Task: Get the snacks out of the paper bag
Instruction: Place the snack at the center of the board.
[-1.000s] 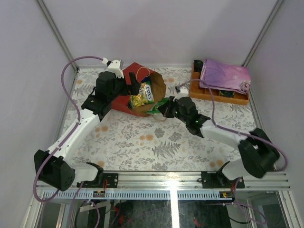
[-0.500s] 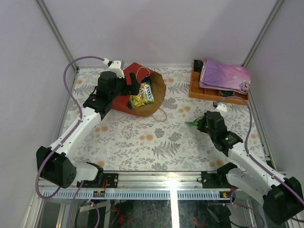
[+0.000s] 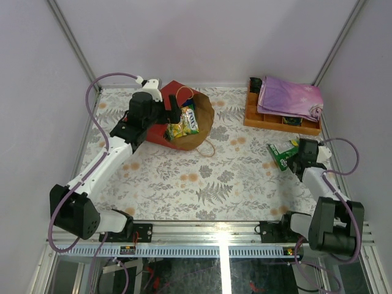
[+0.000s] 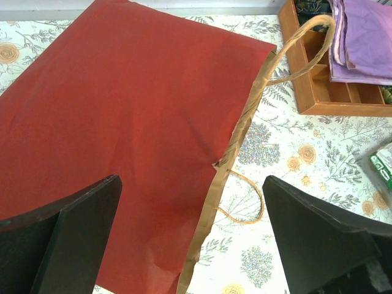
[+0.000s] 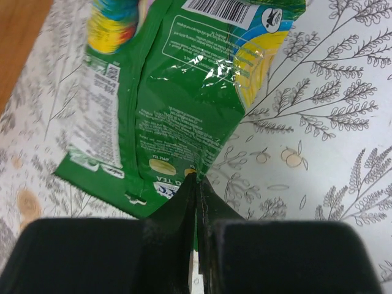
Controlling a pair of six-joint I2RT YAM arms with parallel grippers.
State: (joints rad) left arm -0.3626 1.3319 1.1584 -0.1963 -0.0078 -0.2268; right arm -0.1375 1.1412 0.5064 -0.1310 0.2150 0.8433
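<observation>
Green candy packet: edge pinched by right gripper; best laid flat before release. Left gripper agape over paper bag.

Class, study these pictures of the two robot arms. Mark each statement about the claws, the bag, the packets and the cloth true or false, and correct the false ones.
1. The right claw is shut on a green packet. True.
2. The paper bag is empty. False: packets show in its mouth.
3. The left claw is open. True.
4. The purple cloth lies flat on the table. False: it lies on the orange wooden tray.
5. The left claw holds a packet. False: it holds nothing and is above the bag's red side.
</observation>
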